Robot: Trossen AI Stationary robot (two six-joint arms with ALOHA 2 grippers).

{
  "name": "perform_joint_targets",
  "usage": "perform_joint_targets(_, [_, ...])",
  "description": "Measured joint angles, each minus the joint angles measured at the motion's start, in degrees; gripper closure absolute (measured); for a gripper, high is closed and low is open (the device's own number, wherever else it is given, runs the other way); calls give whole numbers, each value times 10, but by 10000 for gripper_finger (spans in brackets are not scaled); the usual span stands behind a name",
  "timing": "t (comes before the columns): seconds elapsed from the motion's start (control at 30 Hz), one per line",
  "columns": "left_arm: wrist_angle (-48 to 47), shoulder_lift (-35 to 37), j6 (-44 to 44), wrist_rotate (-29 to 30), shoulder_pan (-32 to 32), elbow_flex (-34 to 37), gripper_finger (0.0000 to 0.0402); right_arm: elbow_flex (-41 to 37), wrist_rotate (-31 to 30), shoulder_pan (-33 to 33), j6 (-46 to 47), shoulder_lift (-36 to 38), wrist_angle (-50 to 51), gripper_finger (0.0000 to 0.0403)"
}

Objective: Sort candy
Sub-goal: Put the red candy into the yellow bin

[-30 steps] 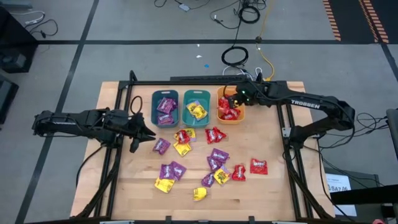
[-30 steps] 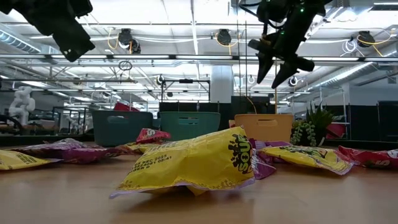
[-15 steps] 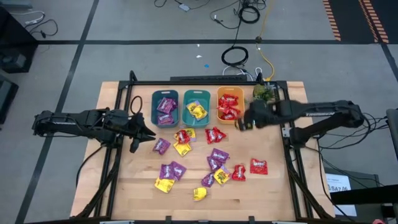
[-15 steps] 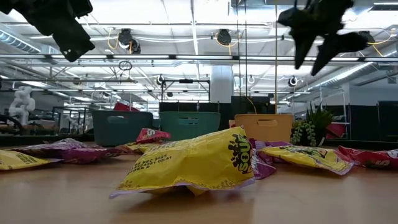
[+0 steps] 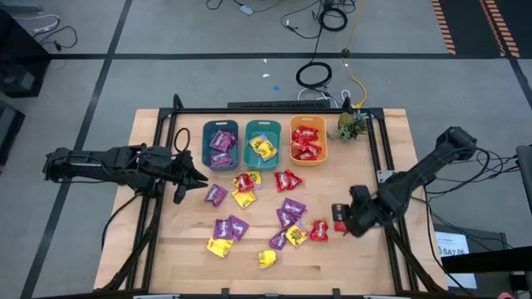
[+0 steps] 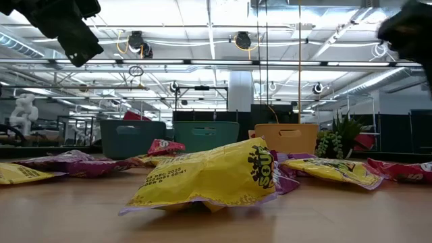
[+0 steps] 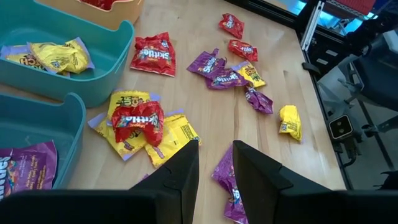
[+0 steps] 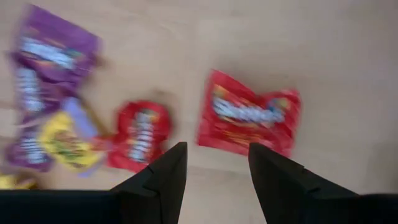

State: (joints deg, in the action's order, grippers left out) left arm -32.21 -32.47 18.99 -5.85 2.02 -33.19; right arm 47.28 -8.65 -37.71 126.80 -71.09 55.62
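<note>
Several loose purple, yellow and red candy packets (image 5: pixel 287 218) lie flat on the wooden table in front of three bins. My right gripper (image 5: pixel 339 218) hangs open near the table's right side, above a red packet (image 8: pixel 249 121) that lies flat; a smaller red packet (image 8: pixel 140 137) lies beside it. My left gripper (image 5: pixel 195 183) waits open at the table's left, its fingers pointing toward a red packet resting on yellow ones (image 7: pixel 138 121).
Along the far edge stand a teal bin with purple packets (image 5: pixel 220 143), a teal bin with yellow packets (image 5: pixel 263 143) and an orange bin with red packets (image 5: pixel 307 141). A small green plant (image 5: pixel 349 126) stands to their right. Black frame rails (image 5: pixel 384 158) run along both sides.
My right gripper has swung from above the orange bin toward the table's right and near edge, and now hangs over the red packet near the right rail. It has stayed open. No candy has moved.
</note>
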Motion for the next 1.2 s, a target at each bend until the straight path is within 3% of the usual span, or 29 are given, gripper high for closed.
perform_joint_targets(0.1, [0,0,-2,0,0,0,294,-8,4,-28,47,-29,-2,241])
perform_joint_targets(0.2, [0,0,-2,0,0,0,294,-11,26,-33,48,-68,-5,241])
perform_joint_targets(0.63, [0,0,1,0,0,0,294,-7,15,-32,42,-243,-83,241])
perform_joint_targets(1.07, [-2,0,1,0,0,0,294,0,1,-33,25,-229,-73,243])
perform_joint_targets(1.2, [-2,0,1,0,0,0,294,0,0,-33,24,-228,-73,280])
